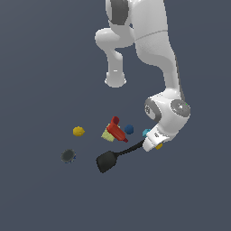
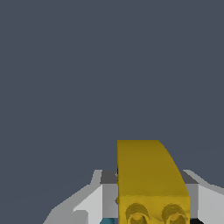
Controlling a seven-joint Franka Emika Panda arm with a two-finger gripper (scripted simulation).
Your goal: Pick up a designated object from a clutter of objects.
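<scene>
A plain dark grey-blue floor fills the background.

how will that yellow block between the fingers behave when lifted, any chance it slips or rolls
The yellow block looks rigid, with flat faces, so it should sit squarely rather than roll. Its smooth surface could let it slide if the grip is light. In the wrist view it fills the space between the fingers, which suggests a firm hold by the gripper, though the contact itself is hidden.

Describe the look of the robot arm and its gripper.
The glossy white, rounded-segment robot arm has dark grey joint caps, one bearing a small green dot. The boxy white gripper shows pale grey finger pads with dark tops in the wrist view. No cables visible.
</scene>
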